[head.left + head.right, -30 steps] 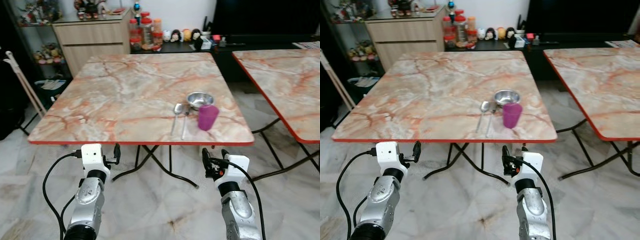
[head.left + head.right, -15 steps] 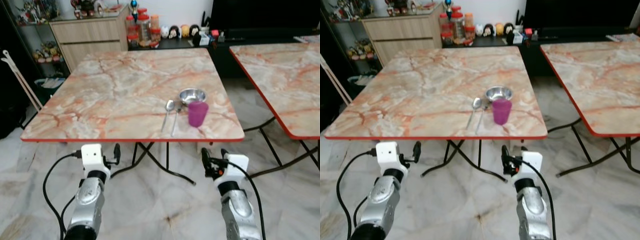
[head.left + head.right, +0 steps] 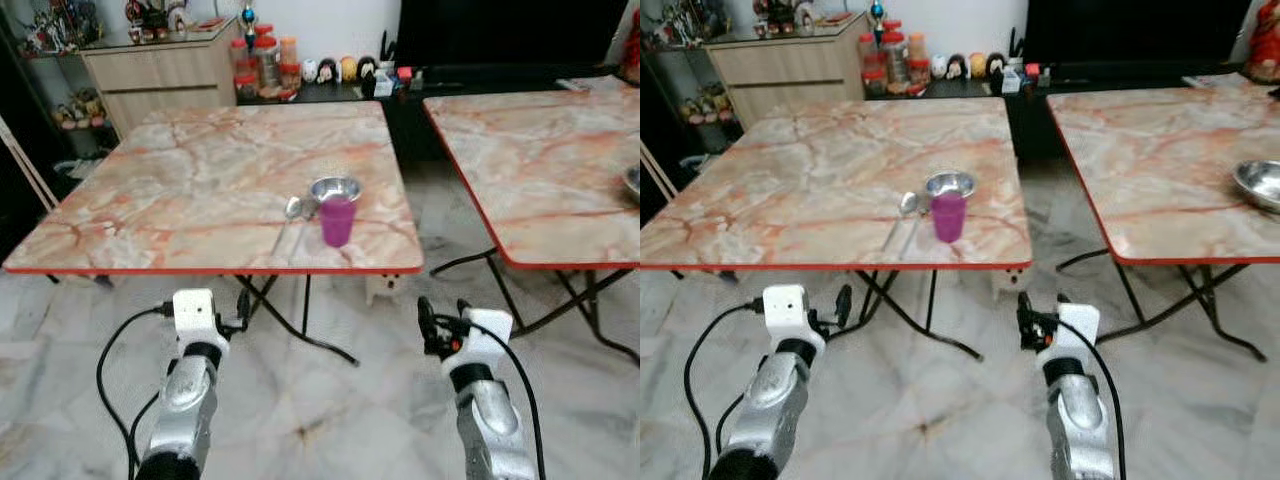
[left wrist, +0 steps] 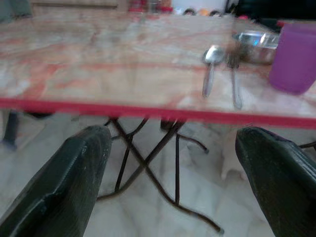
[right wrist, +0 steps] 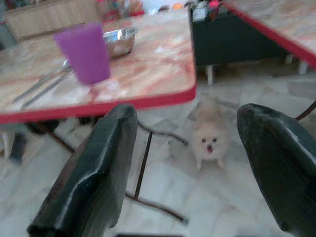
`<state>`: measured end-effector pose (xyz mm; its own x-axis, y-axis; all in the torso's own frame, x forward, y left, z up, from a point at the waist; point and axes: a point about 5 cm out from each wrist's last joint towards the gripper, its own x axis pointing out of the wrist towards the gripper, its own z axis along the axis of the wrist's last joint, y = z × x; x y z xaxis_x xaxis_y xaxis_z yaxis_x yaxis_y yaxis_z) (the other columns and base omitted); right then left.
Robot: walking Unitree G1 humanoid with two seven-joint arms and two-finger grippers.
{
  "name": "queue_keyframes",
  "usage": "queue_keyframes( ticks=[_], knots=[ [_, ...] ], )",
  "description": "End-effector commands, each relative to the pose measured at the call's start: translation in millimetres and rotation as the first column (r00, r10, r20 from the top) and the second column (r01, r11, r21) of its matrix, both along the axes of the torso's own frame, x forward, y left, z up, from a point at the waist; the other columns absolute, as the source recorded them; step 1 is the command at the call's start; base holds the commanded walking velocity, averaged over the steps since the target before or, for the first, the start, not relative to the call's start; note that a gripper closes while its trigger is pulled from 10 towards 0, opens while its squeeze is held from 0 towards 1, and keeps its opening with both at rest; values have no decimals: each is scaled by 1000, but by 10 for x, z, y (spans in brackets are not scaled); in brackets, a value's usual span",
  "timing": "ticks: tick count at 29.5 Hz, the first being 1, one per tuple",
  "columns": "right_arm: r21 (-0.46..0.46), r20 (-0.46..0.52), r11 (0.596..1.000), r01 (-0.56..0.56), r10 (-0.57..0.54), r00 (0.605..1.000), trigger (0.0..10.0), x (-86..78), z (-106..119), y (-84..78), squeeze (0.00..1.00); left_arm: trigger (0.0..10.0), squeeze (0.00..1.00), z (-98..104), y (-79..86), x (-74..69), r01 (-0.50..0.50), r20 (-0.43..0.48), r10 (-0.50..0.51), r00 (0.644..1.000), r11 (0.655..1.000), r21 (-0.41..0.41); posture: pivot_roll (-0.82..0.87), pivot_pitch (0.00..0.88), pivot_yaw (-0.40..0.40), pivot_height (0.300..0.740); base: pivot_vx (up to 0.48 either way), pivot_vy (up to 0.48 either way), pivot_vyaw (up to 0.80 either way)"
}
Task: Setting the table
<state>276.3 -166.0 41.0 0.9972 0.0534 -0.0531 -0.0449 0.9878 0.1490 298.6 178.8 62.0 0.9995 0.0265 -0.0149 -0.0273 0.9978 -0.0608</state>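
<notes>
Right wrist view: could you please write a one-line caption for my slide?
Open right gripper facing a purple cup, steel bowl and small white dog under the marble table.

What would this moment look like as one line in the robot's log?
left gripper: open, empty | right gripper: open, empty | purple cup, steel bowl, spoon: on marble table | small dog: floor

**No legible writing in view**

Nothing can be read in any of the pictures. The jars (image 3: 265, 62) on the low dark cabinet at the far wall carry labels, but they are too small and blurred to make out letters or numbers. The purple cup (image 3: 337, 220) and the steel bowl (image 3: 334, 188) on the marble-patterned tabletop (image 3: 180, 190) show plain surfaces with no print, brand or sign. The white housings behind each pincer bear no marking that can be made out.
</notes>
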Motion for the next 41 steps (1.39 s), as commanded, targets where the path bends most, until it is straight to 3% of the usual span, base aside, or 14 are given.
queue_keyframes(
  ticks=[1,11,41],
  knots=[
    [9,8,1000,-13,13,1000,10000,33,27,55,0,10000,0,-10,14,-1,4,-10,-4,1000,1000,-7,-37,0,26,740,0,0,0],
    [13,13,1000,-11,11,1000,10000,47,48,55,0,10000,0,56,-21,21,20,15,-20,1000,1000,-24,-38,0,22,740,0,0,0],
    [20,11,1000,-5,5,1000,10000,42,50,42,0,10000,0,30,15,2,16,2,-16,1000,1000,-20,-40,0,20,740,279,0,-72]
  ],
)
